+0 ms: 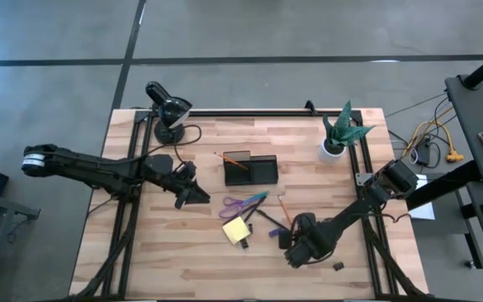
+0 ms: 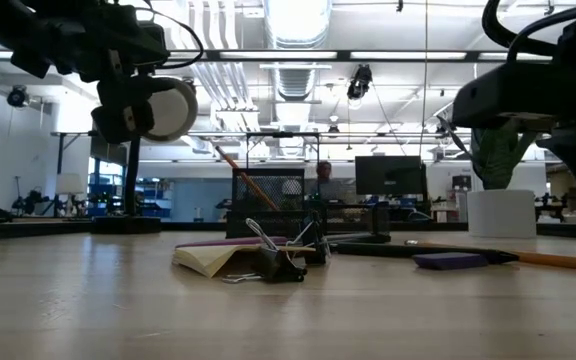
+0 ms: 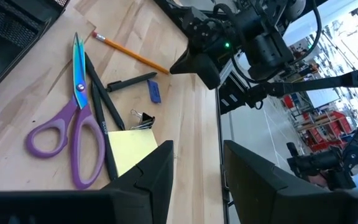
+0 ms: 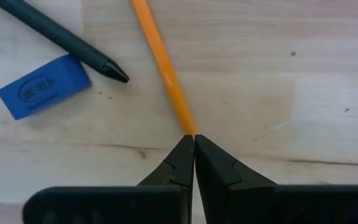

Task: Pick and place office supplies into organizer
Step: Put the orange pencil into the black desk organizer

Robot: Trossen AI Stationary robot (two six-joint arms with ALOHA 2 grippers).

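Pencil [image 4: 164, 70] looks light, stiff, prone to rolling; my right end effector [image 4: 193, 152], pressed together, meets its end, so I'd pinch mid-shaft

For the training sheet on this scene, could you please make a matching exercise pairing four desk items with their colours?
Items:
1. scissors handles
2. sticky-note pad
3. eraser
4. pencil at the shut right gripper

Colours:
A. blue
B. orange
C. purple
D. yellow

Pairs: 1-C, 2-D, 3-A, 4-B
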